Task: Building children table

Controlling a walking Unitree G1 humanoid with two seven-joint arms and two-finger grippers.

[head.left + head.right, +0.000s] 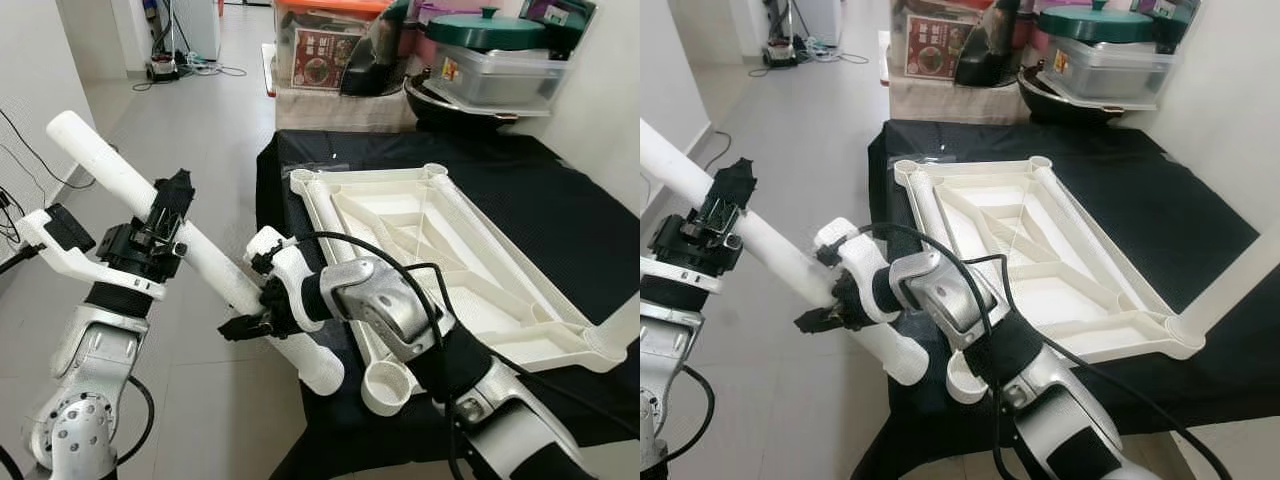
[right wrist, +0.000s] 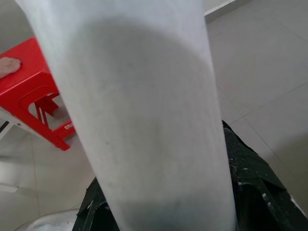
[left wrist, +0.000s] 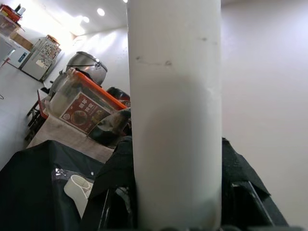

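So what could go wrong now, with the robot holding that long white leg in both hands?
The leg is long, and both the left gripper and right gripper hold it off the table's edge, so a slip could drop it to the floor.

Its lower end sits beside the corner socket, not in it. Pushing at this tilt might jam it or shove the upside-down tabletop across the black cloth.

The far end sticks out and could bump the wall.

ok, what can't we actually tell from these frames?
- Long white plastic table leg: the right gripper and arm cover its middle in the eye views.
- Left gripper: finger contact in the left wrist view, blocked by the leg.
- Orange-lidded box: label too small.
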